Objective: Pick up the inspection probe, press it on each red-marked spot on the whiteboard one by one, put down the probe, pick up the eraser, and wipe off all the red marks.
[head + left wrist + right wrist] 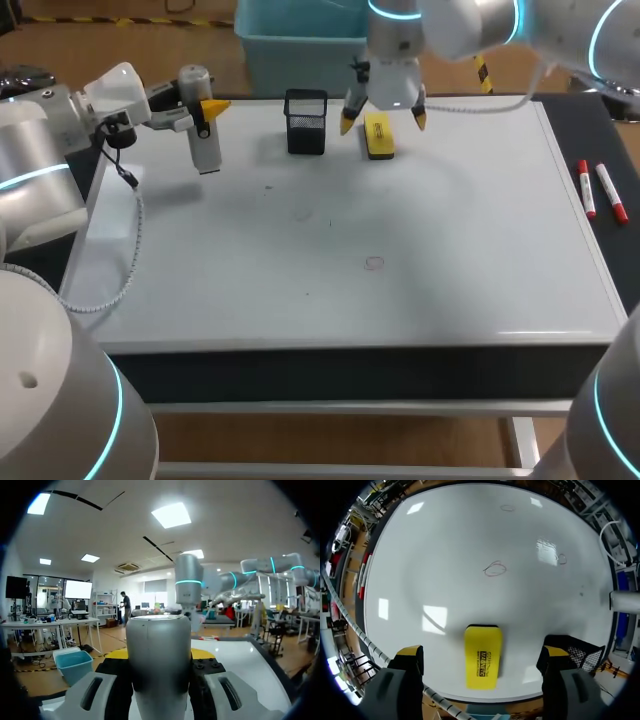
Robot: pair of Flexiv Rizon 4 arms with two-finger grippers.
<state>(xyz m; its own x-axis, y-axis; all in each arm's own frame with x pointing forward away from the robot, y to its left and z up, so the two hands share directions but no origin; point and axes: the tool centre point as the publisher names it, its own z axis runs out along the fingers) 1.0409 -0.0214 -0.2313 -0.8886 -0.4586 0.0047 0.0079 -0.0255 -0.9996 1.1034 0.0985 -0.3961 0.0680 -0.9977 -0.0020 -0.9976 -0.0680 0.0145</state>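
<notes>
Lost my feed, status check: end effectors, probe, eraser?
Left end effector shut on inspection probe. Right end effector open, straddling yellow eraser. Black mesh holder close beside it.

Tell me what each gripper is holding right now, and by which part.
The left gripper is shut on the inspection probe, around its upper half. The right gripper holds nothing, open above the eraser.

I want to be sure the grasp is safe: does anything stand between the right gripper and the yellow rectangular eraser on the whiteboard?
Nothing visible does. The right gripper is open above the yellow rectangular eraser, which lies bare on the whiteboard. The black mesh holder stands to one side, apart from the eraser.
</notes>
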